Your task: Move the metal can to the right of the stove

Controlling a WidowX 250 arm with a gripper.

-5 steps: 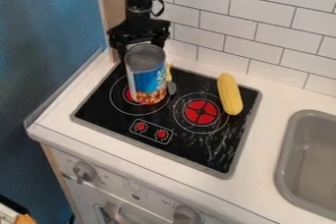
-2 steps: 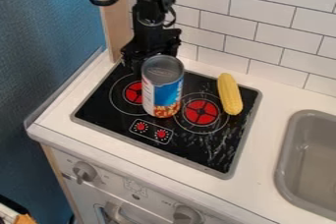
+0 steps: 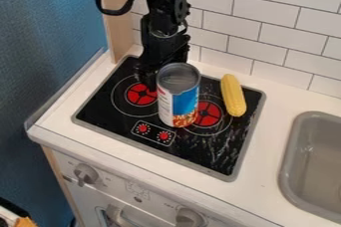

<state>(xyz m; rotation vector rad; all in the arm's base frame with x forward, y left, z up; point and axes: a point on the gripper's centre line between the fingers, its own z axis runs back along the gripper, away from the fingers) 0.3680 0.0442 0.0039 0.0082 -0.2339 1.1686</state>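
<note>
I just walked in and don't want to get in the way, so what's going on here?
A black robot arm has its gripper right up against the upright metal can, over the stove. The can hides part of the right-hand burner; whether its base touches the stove I can't tell. It isn't yet over the counter to the stove's right.

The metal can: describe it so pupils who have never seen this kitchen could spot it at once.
Find the black stove, left of the grey sink. Near the stove's middle, partly hiding the right red burner, is an upright can with a grey top and blue-and-white label. Unlike the yellow corn to its right, it is a cylinder.
</note>
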